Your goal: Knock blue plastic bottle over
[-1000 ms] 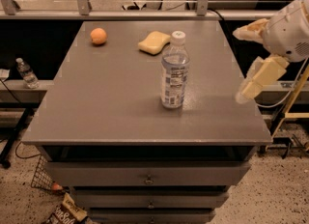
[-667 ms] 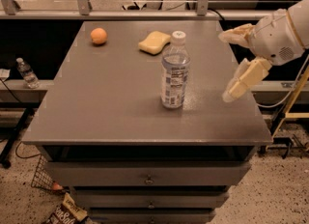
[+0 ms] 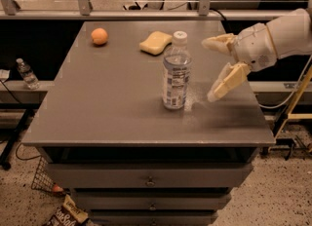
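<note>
Off the tabletop's left edge, down on a lower ledge, you can see a small clear bottle point(image 3: 27, 73) standing upright. On the floor below the near left corner there is a wire basket point(image 3: 41, 178) and a snack bag point(image 3: 66, 215).

On the grey table point(image 3: 97, 113) itself, start at the far left corner. An orange point(image 3: 99, 36) sits there, a little in from both edges. Move right along the far edge and you reach a yellow sponge point(image 3: 155, 42), lying flat near the middle of that edge.

Just right of the sponge and nearer to you, the blue plastic bottle point(image 3: 176, 74) stands upright with its white cap on. It is nearer the near edge than the far edge and a little right of centre. It touches neither the sponge nor the robot.

To its right, your gripper point(image 3: 208, 70) extends in from over the right edge and hovers above the tabletop. Its two cream fingers point(image 3: 228, 79) are spread wide apart and hold nothing. One tip sits at about cap level, and the other angles down toward the surface beside the bottle's base. A narrow gap separates both tips from the bottle.
</note>
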### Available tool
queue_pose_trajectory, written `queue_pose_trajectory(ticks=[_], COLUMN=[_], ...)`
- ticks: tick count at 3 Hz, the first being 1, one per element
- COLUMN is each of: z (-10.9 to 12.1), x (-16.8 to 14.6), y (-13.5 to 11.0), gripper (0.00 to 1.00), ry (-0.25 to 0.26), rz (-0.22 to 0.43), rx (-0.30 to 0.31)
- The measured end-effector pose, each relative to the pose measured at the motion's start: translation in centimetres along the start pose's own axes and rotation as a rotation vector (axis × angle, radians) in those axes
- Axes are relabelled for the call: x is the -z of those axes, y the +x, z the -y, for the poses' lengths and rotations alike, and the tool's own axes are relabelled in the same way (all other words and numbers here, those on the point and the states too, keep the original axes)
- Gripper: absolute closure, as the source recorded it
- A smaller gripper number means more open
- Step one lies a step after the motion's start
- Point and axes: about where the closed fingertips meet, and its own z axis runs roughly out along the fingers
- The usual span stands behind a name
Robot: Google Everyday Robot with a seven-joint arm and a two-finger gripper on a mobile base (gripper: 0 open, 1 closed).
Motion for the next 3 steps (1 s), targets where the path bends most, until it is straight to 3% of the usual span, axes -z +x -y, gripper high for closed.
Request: queue_pose_trajectory(ticks=[1, 3], z=[0.4, -0.4], x=[-2.4, -4.5], y=[-0.3, -2.7], gripper=[0.00, 0.00], ry=[-0.067, -0.139], rz=[0.090, 0.159], rx=[-0.003, -0.011])
